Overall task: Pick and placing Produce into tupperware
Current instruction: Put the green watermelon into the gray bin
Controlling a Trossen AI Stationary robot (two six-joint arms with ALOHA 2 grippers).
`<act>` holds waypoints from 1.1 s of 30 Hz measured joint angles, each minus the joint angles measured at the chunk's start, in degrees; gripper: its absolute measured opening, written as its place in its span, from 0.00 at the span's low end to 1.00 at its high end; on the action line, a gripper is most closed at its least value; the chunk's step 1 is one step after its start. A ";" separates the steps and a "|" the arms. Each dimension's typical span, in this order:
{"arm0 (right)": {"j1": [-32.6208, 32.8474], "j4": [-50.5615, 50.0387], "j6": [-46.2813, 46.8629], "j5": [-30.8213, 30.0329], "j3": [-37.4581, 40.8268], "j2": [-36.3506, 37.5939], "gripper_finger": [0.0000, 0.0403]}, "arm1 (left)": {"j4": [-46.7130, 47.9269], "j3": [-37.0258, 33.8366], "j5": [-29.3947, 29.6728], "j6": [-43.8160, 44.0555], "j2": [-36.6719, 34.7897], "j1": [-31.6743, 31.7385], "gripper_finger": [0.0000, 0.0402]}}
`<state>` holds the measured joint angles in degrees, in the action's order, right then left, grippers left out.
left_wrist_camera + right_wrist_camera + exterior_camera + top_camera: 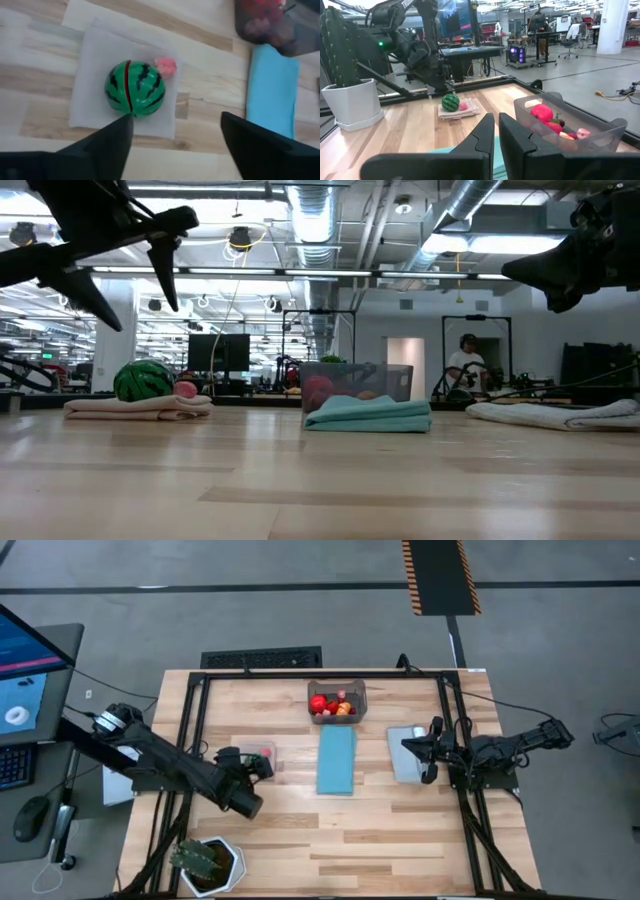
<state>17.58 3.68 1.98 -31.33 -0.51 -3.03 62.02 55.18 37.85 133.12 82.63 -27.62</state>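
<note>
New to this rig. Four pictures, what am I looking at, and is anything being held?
It is a two-armed robot at a wooden table, filmed from four cameras: overhead, table height, and one on each wrist. The left pincer hangs open above a toy watermelon and a small pink piece on a pale cloth. The right pincer waits, nearly closed and empty, over a grey cloth on its side. The tupperware at the far edge already holds several fruits. A blue mat and a potted cactus also sit there. Nothing is held.
</note>
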 joint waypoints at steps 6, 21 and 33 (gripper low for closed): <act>0.00 0.00 0.00 -0.01 -0.01 0.00 0.12 | 0.44 0.00 -0.64 0.39 1.00 1.15 0.96; 0.00 0.00 0.00 0.00 -0.02 0.03 0.12 | 2.97 -0.02 -8.11 -2.22 3.22 6.85 0.96; 0.02 0.00 -0.02 0.00 -0.02 0.03 0.12 | 1.23 0.13 -10.63 -5.51 5.57 9.24 0.99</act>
<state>17.61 3.68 1.96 -31.33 -0.54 -3.01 63.25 55.31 27.21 127.61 88.20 -18.38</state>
